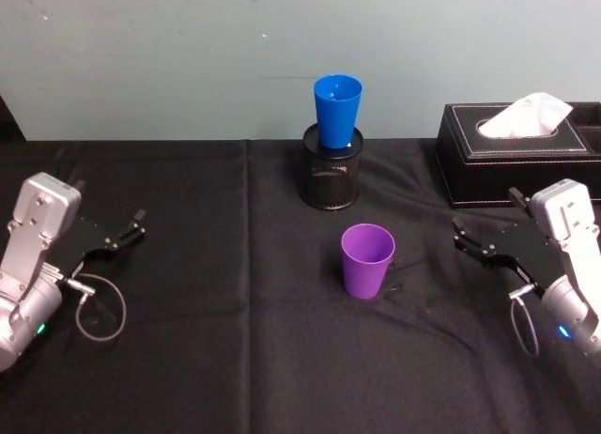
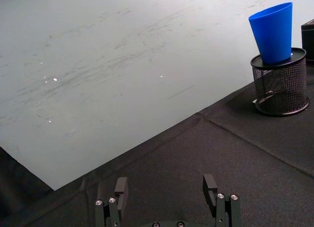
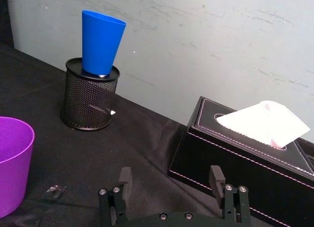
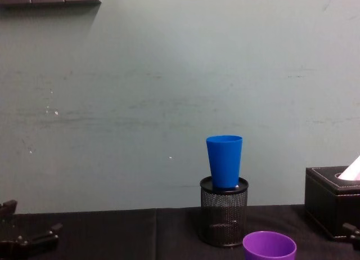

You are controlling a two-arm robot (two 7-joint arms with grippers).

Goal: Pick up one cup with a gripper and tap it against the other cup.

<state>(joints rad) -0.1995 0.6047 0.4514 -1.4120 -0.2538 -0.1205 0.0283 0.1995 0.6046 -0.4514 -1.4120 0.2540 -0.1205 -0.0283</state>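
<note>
Purple plastic tumbler (image 1: 367, 258), tapered with a wider rim, is seen upright on the black cloth (image 1: 235, 359), off to the left of the right gripper (image 3: 170, 172) and well apart from it. That claw is spread wide, nothing held. Farther ahead and left of it, the tall bright blue plastic tumbler (image 1: 337, 110) is perched on an upturned black mesh pen holder (image 1: 331, 176). The left gripper (image 2: 165, 180) is parked wide open too, empty, well off to the tumbler's other side.
</note>
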